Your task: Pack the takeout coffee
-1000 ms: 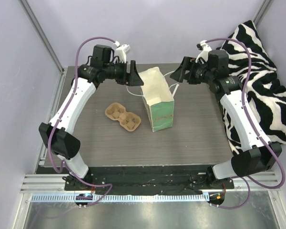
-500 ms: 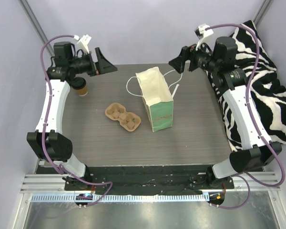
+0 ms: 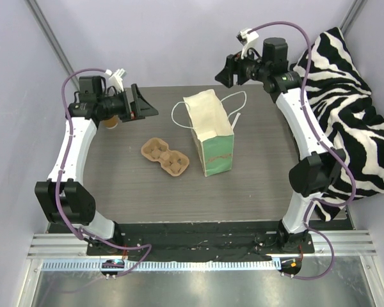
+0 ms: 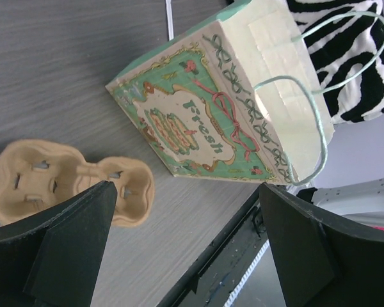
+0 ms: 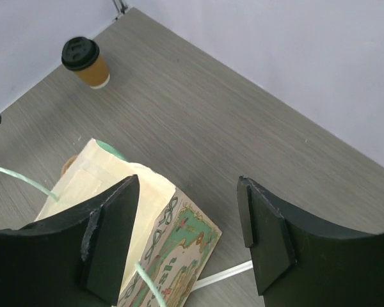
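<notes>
1. Nearest us, a brown moulded-pulp two-cup carrier lies empty on the grey wood-grain table, at 9 o'clock from the table's middle.
2. A mint-green paper bag with string handles stands upright mid-table, mouth open upward. We judge this lets a cup go in from above.
3. The takeout coffee, a tan paper cup with a black lid, stands upright between the bag's 9 and 10 o'clock, well apart from it and not yet packed.
4. The left gripper hangs near the cup's 2 o'clock, jaws spread wide, holding nothing. We judge it best placed to fetch the cup.
5. Farthest, the right gripper hovers at the bag's 12 o'clock, spread wide and empty.
</notes>
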Motion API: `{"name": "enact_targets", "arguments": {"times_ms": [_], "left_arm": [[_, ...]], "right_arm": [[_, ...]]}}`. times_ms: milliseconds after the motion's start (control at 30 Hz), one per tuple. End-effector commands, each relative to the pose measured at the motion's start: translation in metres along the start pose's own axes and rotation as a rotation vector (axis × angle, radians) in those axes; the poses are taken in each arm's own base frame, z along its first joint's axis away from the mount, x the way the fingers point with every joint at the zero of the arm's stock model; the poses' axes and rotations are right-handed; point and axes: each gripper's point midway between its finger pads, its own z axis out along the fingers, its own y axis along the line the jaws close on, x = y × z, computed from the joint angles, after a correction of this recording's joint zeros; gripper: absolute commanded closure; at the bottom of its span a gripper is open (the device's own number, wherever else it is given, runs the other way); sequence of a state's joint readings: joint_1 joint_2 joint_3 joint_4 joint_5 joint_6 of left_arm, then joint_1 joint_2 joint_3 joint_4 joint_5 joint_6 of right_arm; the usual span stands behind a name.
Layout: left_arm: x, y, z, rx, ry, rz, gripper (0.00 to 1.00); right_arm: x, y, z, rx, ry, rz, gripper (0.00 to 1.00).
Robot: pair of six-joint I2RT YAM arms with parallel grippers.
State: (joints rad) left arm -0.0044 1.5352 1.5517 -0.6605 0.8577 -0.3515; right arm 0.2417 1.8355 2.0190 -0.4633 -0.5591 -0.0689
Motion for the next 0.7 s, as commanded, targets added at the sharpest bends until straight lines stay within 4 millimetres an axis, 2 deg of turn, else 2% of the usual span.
{"name": "enact_targets", "arguments": {"times_ms": [0, 100, 167, 200, 467, 667], "left_arm": [[-0.001, -0.007, -0.005, 0.008, -0.020, 0.041, 0.00], [0.004, 0.002, -0.002, -0.012, -0.009, 0.015, 0.00], [0.008, 0.007, 0.000, -0.022, 0.000, 0.001, 0.00], [0.005, 0.018, -0.005, -0.045, -0.016, -0.015, 0.00], [0.011, 0.026, -0.003, -0.058, -0.010, -0.037, 0.00], [0.013, 0.030, -0.001, -0.065, -0.009, -0.047, 0.00]], "right_arm": [[-0.006, 0.008, 0.001, -0.023, 0.009, -0.035, 0.32], [0.015, 0.006, 0.007, -0.030, 0.075, -0.003, 0.36], [0.020, 0.008, 0.008, -0.041, 0.091, 0.009, 0.38], [0.024, 0.010, 0.008, -0.049, 0.103, 0.016, 0.38], [0.024, 0.022, 0.006, -0.081, 0.109, 0.048, 0.39], [0.042, 0.021, 0.016, -0.081, 0.157, 0.051, 0.42]]}}
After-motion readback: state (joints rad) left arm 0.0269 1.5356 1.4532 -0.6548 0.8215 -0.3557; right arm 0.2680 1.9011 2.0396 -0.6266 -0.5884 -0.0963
